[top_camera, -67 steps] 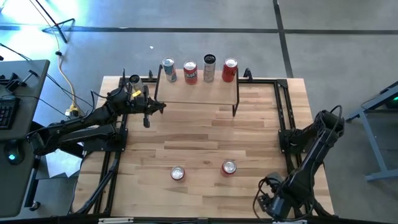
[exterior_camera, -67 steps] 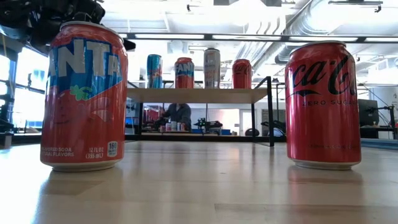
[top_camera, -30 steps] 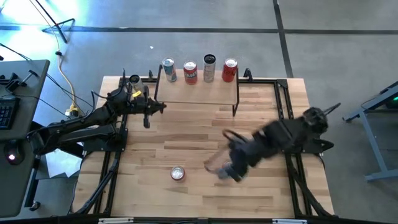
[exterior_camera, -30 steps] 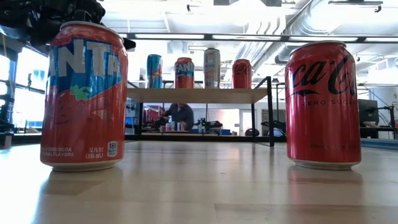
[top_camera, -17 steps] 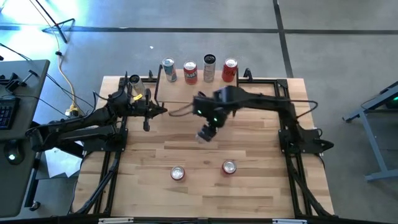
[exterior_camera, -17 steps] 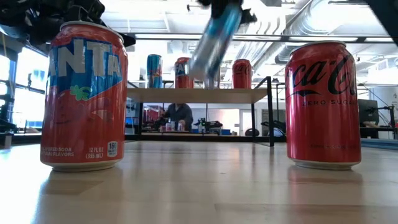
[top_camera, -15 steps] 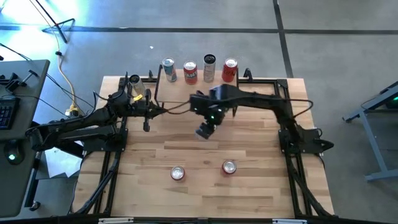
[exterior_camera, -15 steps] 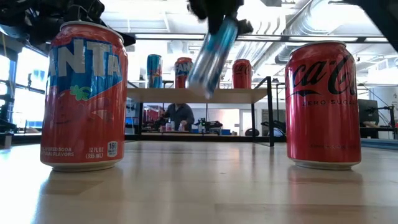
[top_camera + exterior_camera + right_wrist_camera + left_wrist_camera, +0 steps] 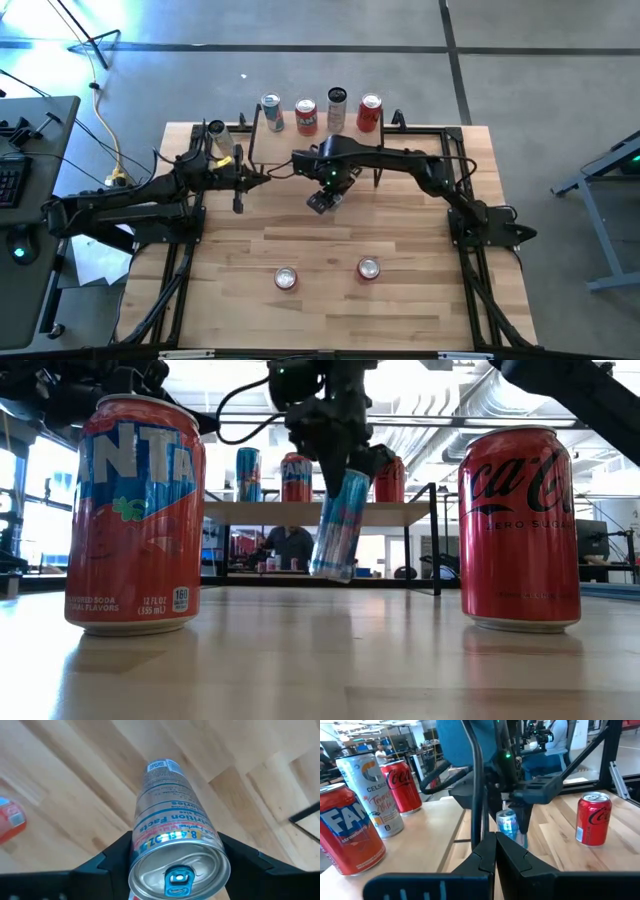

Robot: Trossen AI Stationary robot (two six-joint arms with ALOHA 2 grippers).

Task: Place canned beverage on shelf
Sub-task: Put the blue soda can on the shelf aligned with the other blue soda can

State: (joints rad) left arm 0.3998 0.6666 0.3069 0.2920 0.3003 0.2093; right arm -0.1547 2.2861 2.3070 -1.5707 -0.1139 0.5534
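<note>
High view showed the right pincer (image 9: 322,197) clenched on a slim blue can (image 9: 339,525), tilted, off the counter (image 9: 320,240) at the shelf (image 9: 318,150)'s 6 o'clock. It seemed to need righting and lifting over the edge. The left pincer (image 9: 237,190) waited closed.

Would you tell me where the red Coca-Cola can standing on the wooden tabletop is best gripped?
Probably the upper side wall of the red Coca-Cola can, coming down from above: it stands upright, apart from the red Fanta can, leaving finger room.
</note>
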